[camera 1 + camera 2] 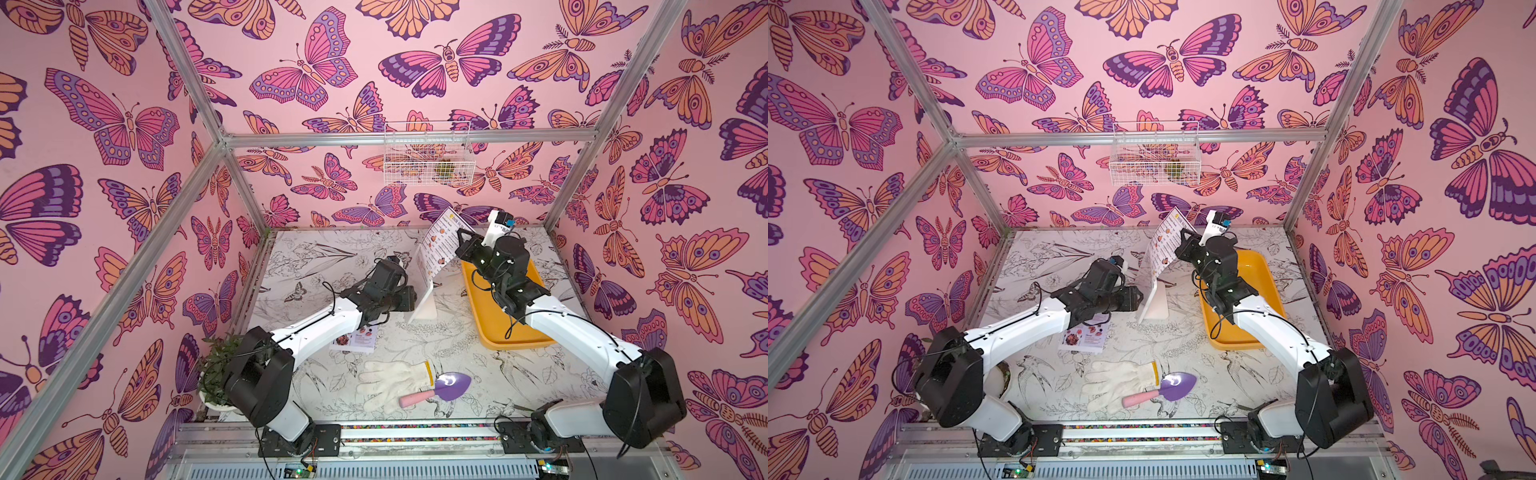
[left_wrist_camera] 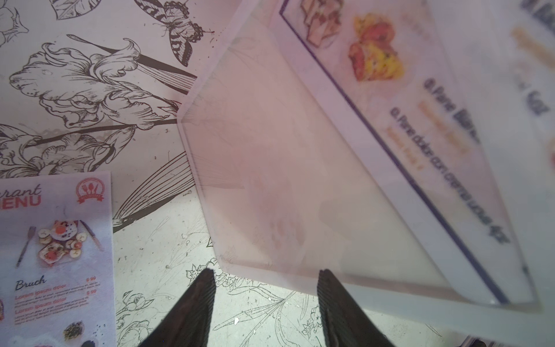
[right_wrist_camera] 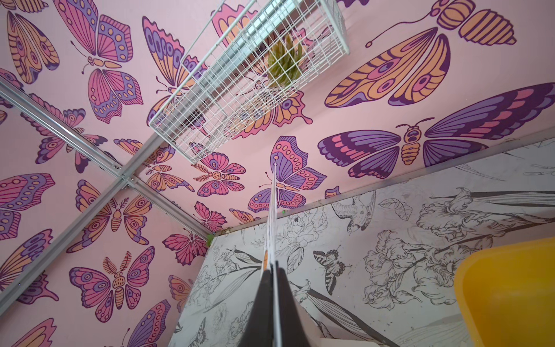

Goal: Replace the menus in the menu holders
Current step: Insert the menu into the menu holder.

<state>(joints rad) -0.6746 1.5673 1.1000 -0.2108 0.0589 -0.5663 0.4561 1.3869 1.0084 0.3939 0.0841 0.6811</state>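
The menu holder (image 1: 424,305) (image 1: 1153,305), a white-framed clear stand, stands upright mid-table. A white Dim Sum Inn menu (image 1: 445,240) (image 1: 1166,241) sticks up out of its top, tilted. My right gripper (image 1: 460,237) (image 1: 1183,240) (image 3: 274,267) is shut on that menu's edge, and the sheet (image 3: 273,210) shows edge-on between the fingers. My left gripper (image 1: 409,301) (image 2: 267,272) is open, low beside the holder's slanted foot (image 2: 270,168), with nothing between its fingers. The pale Restaurant Menu (image 1: 357,338) (image 1: 1086,338) (image 2: 57,240) lies flat on the table under the left arm.
A yellow tray (image 1: 515,341) (image 3: 510,285) lies right of the holder, under the right arm. A white glove (image 1: 395,380) and a purple trowel (image 1: 451,386) lie near the front. A potted plant (image 1: 216,370) sits front left. A wire basket (image 1: 428,153) hangs on the back wall.
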